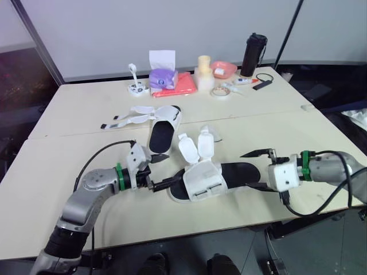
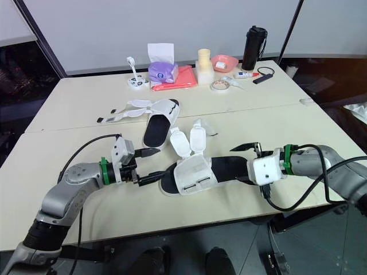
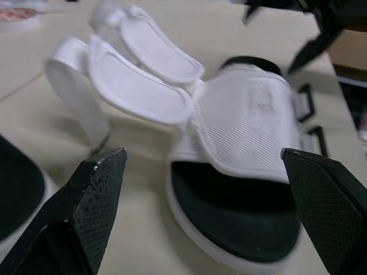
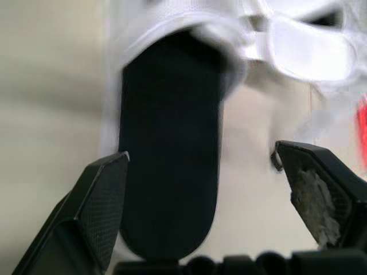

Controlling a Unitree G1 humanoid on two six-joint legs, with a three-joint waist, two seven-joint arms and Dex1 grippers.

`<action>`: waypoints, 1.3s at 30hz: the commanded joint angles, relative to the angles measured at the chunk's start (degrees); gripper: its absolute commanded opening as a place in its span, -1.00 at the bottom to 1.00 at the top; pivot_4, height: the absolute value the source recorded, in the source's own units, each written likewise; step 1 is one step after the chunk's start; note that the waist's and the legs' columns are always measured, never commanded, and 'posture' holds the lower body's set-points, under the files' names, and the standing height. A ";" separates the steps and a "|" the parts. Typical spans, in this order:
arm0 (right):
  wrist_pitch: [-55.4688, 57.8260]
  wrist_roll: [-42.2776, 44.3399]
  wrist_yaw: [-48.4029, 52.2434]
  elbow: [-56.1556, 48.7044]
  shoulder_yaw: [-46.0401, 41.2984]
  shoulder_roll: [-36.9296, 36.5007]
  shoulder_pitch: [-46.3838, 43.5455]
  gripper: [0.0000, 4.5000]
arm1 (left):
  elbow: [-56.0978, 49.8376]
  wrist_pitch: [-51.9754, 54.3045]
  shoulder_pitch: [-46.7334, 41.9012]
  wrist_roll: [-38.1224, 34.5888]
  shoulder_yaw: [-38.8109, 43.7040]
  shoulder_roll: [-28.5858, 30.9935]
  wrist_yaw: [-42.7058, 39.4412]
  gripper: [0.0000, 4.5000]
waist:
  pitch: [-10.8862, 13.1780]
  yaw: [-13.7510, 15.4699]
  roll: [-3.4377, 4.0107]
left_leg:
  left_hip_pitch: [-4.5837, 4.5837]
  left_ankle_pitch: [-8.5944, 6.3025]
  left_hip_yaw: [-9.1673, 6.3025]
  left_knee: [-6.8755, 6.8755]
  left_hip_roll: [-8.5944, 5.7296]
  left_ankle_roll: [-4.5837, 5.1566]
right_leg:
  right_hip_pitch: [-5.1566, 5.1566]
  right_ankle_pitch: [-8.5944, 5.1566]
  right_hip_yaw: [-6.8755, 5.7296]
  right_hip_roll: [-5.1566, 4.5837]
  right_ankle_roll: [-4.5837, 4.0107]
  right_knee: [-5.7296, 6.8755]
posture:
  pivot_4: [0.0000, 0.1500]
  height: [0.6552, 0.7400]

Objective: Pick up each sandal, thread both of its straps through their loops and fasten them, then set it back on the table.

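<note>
The near sandal [image 1: 215, 179], white upper on a black footbed, lies flat near the table's front edge. Its two white straps [image 1: 195, 148] stand up unfastened. My left gripper [image 1: 163, 170] is open at the sandal's toe end, one finger on each side of the opening and not touching it. My right gripper [image 1: 256, 170] is open at the heel end, its fingers straddling the black footbed [image 4: 169, 149]. The left wrist view shows the white upper [image 3: 241, 132] between my spread fingers. A second sandal [image 1: 161, 129] lies farther back, its straps [image 1: 126, 120] spread out to the left.
Along the far edge stand a purple tissue box [image 1: 163, 77], a red cloth [image 1: 183, 85], a cream cylinder [image 1: 204, 71], a pink bowl [image 1: 223, 69], a tape roll [image 1: 220, 92] and a black bottle [image 1: 253, 54]. The table's front edge [image 1: 189, 232] is close below both grippers.
</note>
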 commanded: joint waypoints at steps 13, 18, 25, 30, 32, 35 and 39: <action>46.16 18.67 -9.81 -19.42 -29.01 13.35 10.30 1.00 | 2.34 -6.96 1.85 4.60 -6.49 -1.55 -3.42 -0.97 | 0.01 2.16 -0.04 | -0.21 -0.03 0.21 0.13 0.03 0.02 | -0.11 -0.01 -0.01 -0.01 -0.05 -0.15 | 1.00 1.00; 50.18 15.51 -9.54 -20.37 -30.07 17.68 8.89 1.00 | 5.86 -8.12 -0.48 7.20 -9.20 -4.60 -2.46 -0.97 | 0.02 1.95 -0.06 | -0.23 -0.02 0.23 0.13 0.03 0.02 | -0.13 0.01 -0.07 0.01 -0.02 -0.13 | 1.00 1.00; 53.65 12.37 -8.31 -21.44 -31.32 21.61 7.95 1.00 | 10.56 -9.49 -3.75 10.34 -11.99 -8.10 -1.84 -0.97 | 0.03 1.89 -0.07 | -0.24 -0.02 0.21 0.13 0.03 0.02 | -0.12 0.09 -0.14 0.02 0.15 -0.13 | 1.00 1.00; 56.64 12.35 -7.21 -21.00 -32.00 24.53 6.38 1.00 | 14.11 -10.70 -5.51 11.61 -13.10 -11.58 -0.71 -0.97 | 0.03 1.97 -0.07 | -0.24 -0.02 0.20 0.14 0.02 0.02 | -0.09 0.10 -0.17 0.02 0.16 -0.13 | 1.00 1.00; 59.13 13.86 -6.50 -19.52 -32.14 26.42 4.73 1.00 | 15.39 -11.62 -5.84 12.22 -13.63 -12.70 -0.50 -0.97 | 0.03 1.93 -0.08 | -0.24 -0.02 0.18 0.15 0.02 0.02 | -0.08 0.10 -0.19 0.02 0.17 -0.13 | 1.00 1.00; 65.70 17.35 -5.97 -14.78 -32.82 30.17 0.52 1.00 | 16.71 -12.37 -6.04 12.82 -14.15 -13.96 -0.27 -0.97 | 0.02 1.88 -0.08 | -0.23 -0.02 0.16 0.17 0.02 0.02 | -0.06 0.10 -0.21 0.02 0.17 -0.13 | 1.00 1.00; 75.96 23.06 -4.79 -6.28 -35.03 35.19 -6.00 1.00 | 18.09 -13.11 -5.94 13.27 -14.03 -14.58 -0.29 -0.97 | 0.02 2.14 -0.09 | -0.22 -0.02 0.10 0.21 -0.01 0.02 | 0.02 0.11 -0.26 0.02 0.17 -0.13 | 1.00 1.00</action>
